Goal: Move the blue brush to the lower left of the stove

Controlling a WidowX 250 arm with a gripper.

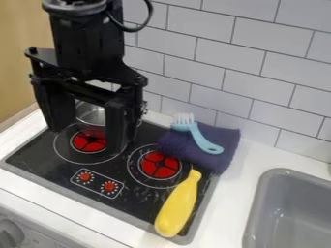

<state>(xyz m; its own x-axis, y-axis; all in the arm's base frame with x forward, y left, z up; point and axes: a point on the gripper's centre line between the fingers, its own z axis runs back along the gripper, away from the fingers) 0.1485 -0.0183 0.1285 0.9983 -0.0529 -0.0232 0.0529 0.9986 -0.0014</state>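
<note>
Gripper [87,139] fingers hang spread wide, holding nothing. Behind them rises a tiled wall [259,43], above a white counter [236,181] and the black stove [139,203]. A purple cloth [184,150] lies at its back right, bearing the blue brush [199,137], likely light, stiff, slightly slippery plastic; best pinched across mid-handle, clear of the soft folds

No lettering, numbers or signs (none legible)
</note>
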